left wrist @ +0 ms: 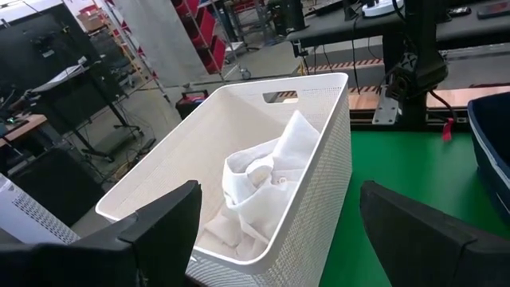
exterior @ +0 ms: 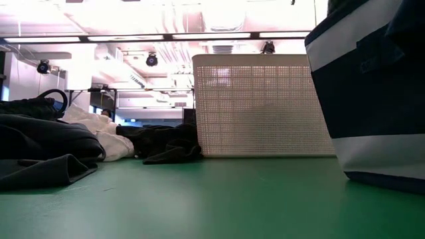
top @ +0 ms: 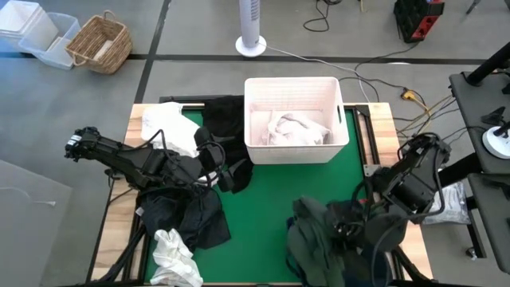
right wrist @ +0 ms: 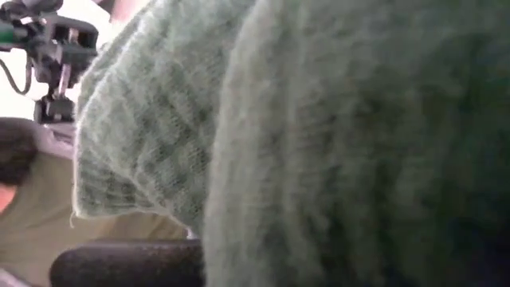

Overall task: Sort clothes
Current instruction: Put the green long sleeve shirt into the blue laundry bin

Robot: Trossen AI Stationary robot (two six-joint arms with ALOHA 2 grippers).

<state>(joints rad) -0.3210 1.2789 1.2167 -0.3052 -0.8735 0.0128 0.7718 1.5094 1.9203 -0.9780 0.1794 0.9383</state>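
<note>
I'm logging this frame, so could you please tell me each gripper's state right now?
Left gripper: open, empty, facing the white bin.
Right gripper: shut on the green knit garment.

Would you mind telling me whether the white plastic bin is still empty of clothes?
No, the white plastic bin already holds a crumpled white garment, seen plainly in the left wrist view.

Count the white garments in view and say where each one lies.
3: one inside the white bin, white garment; one at the table's far left; one at the near left edge. Others may hide under dark clothes.
</note>
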